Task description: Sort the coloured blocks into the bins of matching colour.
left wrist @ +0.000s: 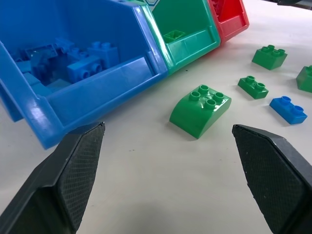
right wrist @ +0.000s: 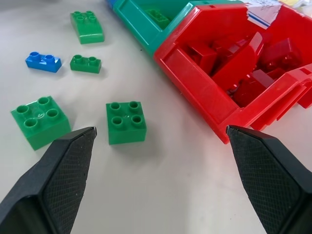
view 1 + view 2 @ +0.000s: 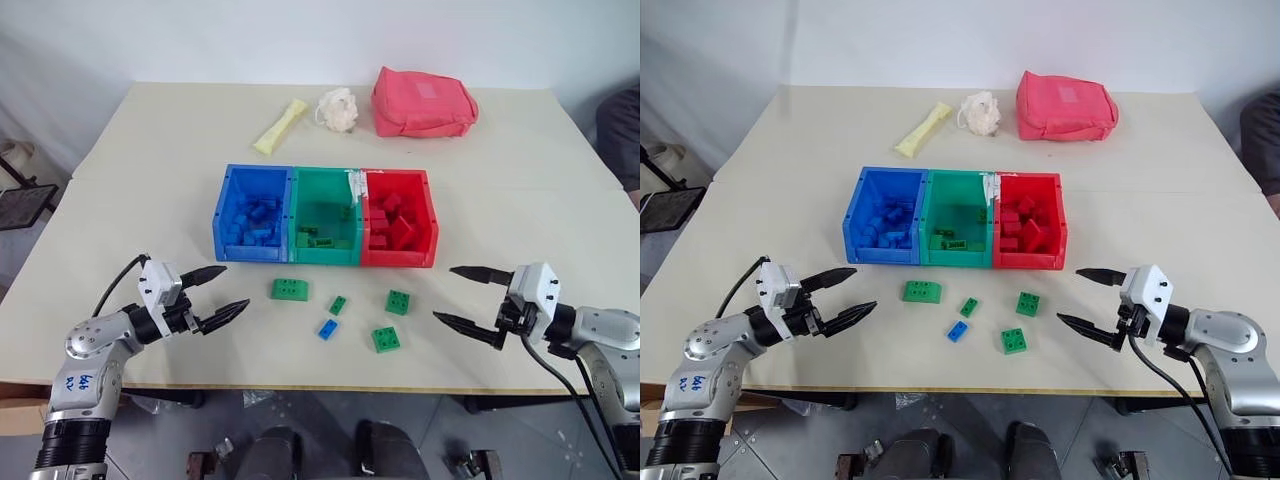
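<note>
Nearest me, both grippers hang wide and empty over the worktop (image 3: 560,200); I judge the left gripper (image 3: 218,295) closer to the long green studded plastic brick (image 3: 289,289), lying left-right just rightward.

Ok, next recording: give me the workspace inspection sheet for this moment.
Surface: pale table, level, no spills.
Job's things: blue bin, green bin and red bin joined in a row, each holding blocks; loose in front: long green block, tiny green block, tiny blue block, two square green blocks.
Clutter: yellow wrapper, whitish puff, pink pouch at far edge.
Grippers: left claw and right claw open, empty.
Cables: black cable at left wrist.
Surroundings: white wall.
</note>
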### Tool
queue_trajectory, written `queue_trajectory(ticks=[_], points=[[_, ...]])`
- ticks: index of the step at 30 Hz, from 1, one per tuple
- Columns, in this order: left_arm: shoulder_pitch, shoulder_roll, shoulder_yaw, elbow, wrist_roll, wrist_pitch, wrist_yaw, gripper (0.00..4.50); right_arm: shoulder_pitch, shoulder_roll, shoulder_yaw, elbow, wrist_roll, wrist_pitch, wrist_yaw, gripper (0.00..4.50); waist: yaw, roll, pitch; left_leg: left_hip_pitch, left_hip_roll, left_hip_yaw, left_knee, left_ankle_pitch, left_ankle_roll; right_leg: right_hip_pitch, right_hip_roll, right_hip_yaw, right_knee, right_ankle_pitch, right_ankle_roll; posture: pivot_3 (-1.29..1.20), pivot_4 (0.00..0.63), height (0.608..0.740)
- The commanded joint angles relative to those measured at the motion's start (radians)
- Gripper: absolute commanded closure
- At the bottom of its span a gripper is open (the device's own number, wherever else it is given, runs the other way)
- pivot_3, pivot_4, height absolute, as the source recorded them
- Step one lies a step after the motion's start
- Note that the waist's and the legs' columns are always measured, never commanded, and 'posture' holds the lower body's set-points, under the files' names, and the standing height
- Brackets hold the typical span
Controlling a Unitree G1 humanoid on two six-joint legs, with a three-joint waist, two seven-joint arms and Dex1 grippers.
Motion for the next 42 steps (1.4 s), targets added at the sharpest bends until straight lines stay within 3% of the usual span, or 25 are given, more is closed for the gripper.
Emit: queue_trajectory(ticks=[1, 8, 18, 24, 29, 34, 36, 42], points=[[-0.021, -0.006, 0.001, -0.031, -0.014, -0.011, 0.001, 0.05, -0.018, 0.007, -0.023, -0.042, 0.024, 0.02, -0.021, 0.05, 0.0, 0.0, 0.0, 0.0, 0.0, 0.0, 0.0, 0.0, 0.0, 0.0, 0.0, 0.0, 0.0, 0.0, 0.0, 0.0, 0.15, 0.74], [-0.042, -0.007, -0.009, -0.041, -0.044, 0.07, -0.002, 0.05, -0.012, -0.026, -0.038, -0.057, 0.012, 0.076, -0.039, 0.05, 0.002, 0.0, 0.0, 0.0, 0.0, 0.0, 0.0, 0.0, 0.0, 0.0, 0.0, 0.0, 0.0, 0.0, 0.0, 0.0, 0.15, 0.74], [-0.066, 0.008, -0.062, 0.066, -0.006, -0.065, -0.171, 0.05, 0.176, -0.197, -0.237, -0.125, 0.025, 0.187, 0.007, 0.05, 0.003, 0.0, 0.0, 0.0, 0.0, 0.0, 0.0, 0.0, 0.0, 0.0, 0.0, -0.001, 0.0, 0.0, 0.0, 0.0, 0.15, 0.74], [-0.073, 0.008, -0.071, 0.112, 0.003, -0.111, -0.208, 0.05, 0.228, -0.204, -0.269, -0.209, 0.047, 0.251, 0.011, 0.05, 0.0, 0.0, 0.0, 0.0, 0.0, 0.001, 0.0, 0.0, 0.0, 0.001, 0.0, 0.0, 0.0, 0.0, 0.0, 0.0, 0.15, 0.74], [-0.04, 0.008, -0.065, 0.068, -0.009, -0.112, -0.207, 0.05, 0.197, -0.203, -0.212, -0.286, 0.072, 0.311, 0.012, 0.05, 0.002, 0.0, 0.0, 0.0, 0.0, 0.001, 0.0, 0.0, 0.0, 0.001, 0.0, 0.0, -0.001, 0.0, 0.0, 0.0, 0.15, 0.74], [0.03, 0.021, -0.058, -0.048, -0.031, -0.072, -0.194, 0.05, 0.085, -0.202, -0.052, -0.377, 0.086, 0.402, 0.005, 0.05, 0.0, 0.001, 0.0, 0.0, 0.001, 0.0, 0.0, 0.0, 0.0, 0.0, 0.0, 0.0, -0.002, 0.0, 0.0, 0.0, 0.15, 0.74], [0.06, 0.032, -0.066, -0.088, -0.033, -0.082, -0.217, 0.05, -0.001, -0.181, 0.07, -0.402, 0.073, 0.434, 0.014, 0.05, 0.0, 0.001, 0.0, 0.0, 0.001, 0.0, 0.0, 0.0, 0.0, 0.0, -0.001, 0.0, -0.004, 0.0, 0.0, 0.0, 0.15, 0.74], [0.05, 0.045, -0.08, -0.105, -0.032, -0.059, -0.223, 0.05, -0.138, -0.147, 0.264, -0.338, -0.009, 0.402, 0.067, 0.05, 0.006, 0.001, 0.001, -0.001, 0.0, -0.002, 0.001, 0.0, 0.0, 0.0, -0.001, 0.0, -0.005, 0.0, 0.0, 0.0, 0.15, 0.74]])
